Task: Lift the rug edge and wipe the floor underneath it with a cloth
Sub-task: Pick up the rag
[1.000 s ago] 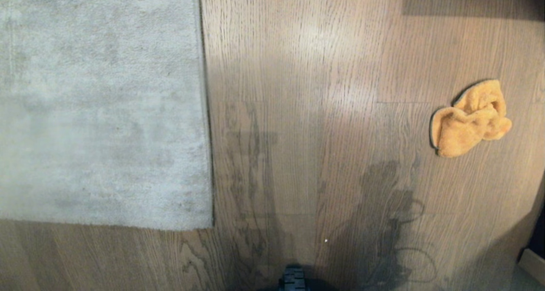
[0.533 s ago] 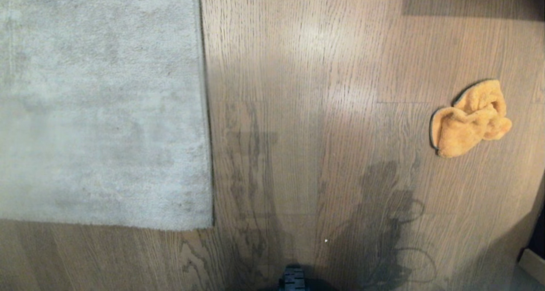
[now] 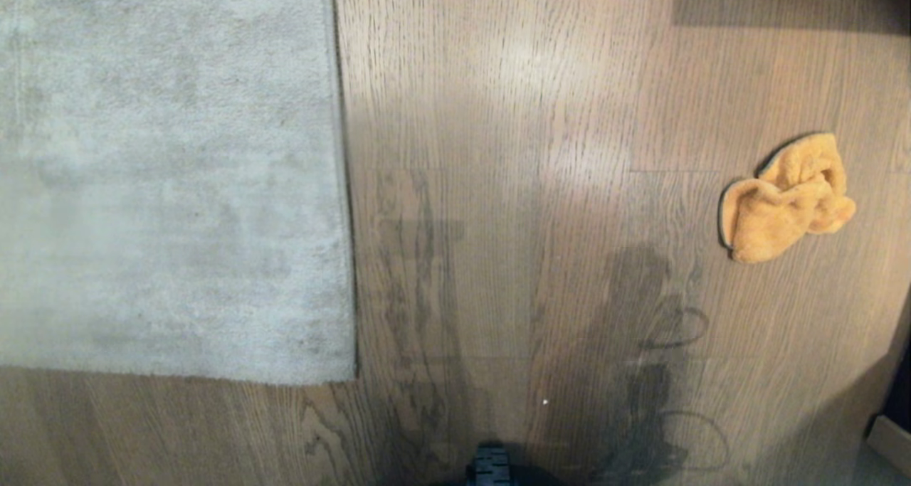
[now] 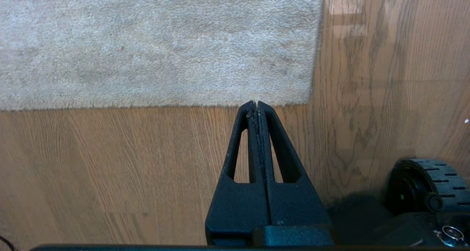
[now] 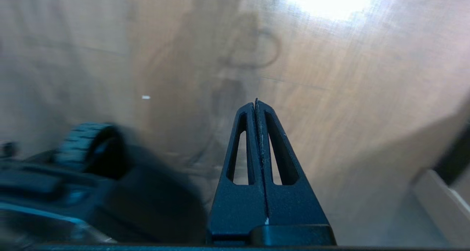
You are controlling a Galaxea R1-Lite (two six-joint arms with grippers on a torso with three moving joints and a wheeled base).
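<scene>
Arm shadow shifted on glossy wood-grain floor (image 3: 541, 116), crumpled fuzzy cloth (image 3: 786, 200) unmoved

No text, label, brand, number or sign can be read anywhere here.

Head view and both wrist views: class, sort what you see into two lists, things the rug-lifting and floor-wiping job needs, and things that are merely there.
Belongs to the job:
rug edge, lying flat
floor
cloth, crumpled on the floor, apart from the rug
left gripper, shut, empty
right gripper, shut, empty

Merely there:
wheel of the robot's base
pale board at the floor's corner
</scene>
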